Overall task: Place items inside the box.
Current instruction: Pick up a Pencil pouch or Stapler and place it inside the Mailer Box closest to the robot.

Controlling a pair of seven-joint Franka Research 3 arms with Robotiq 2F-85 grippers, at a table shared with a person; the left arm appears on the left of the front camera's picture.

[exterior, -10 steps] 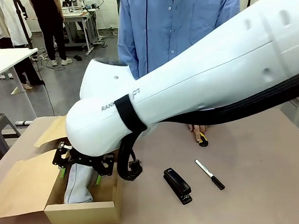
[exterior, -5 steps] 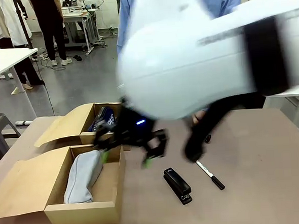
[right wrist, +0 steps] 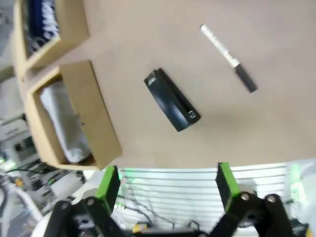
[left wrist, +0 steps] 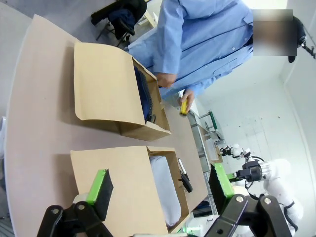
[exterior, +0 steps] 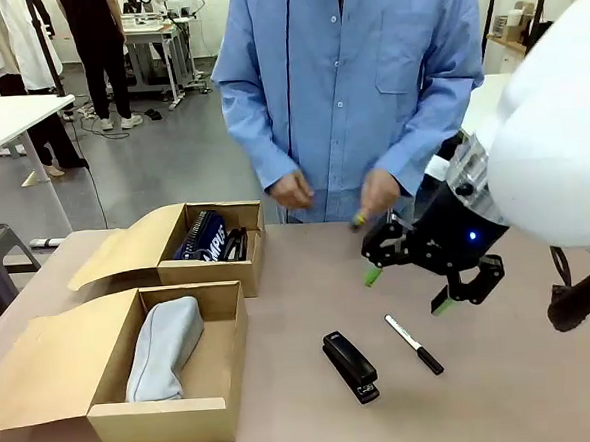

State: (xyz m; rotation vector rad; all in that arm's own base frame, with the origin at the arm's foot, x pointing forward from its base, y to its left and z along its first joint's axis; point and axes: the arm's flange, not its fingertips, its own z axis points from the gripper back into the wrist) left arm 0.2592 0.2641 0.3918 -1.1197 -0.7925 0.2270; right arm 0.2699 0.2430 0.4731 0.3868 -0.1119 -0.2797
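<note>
Above stapler (exterior: 350, 366) and marker (exterior: 415, 345): right gripper (exterior: 407, 288) is held wide open, empty, ready for picking.
Near box (exterior: 162, 421): pouch (exterior: 165, 347) is stowed.
Left gripper (left wrist: 160, 186): wide open, empty.

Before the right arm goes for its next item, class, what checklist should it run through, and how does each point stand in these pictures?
1. Right gripper open and empty: ok.
2. Black stapler lying free on the table, nothing on it: ok.
3. Marker pen clear of the stapler: ok, they lie apart.
4. Room in the near box beside the grey pouch: ok, bare floor to the pouch's right.
5. Utility knife down on the table for pickup: not ok, the person's hand holds it.
</note>
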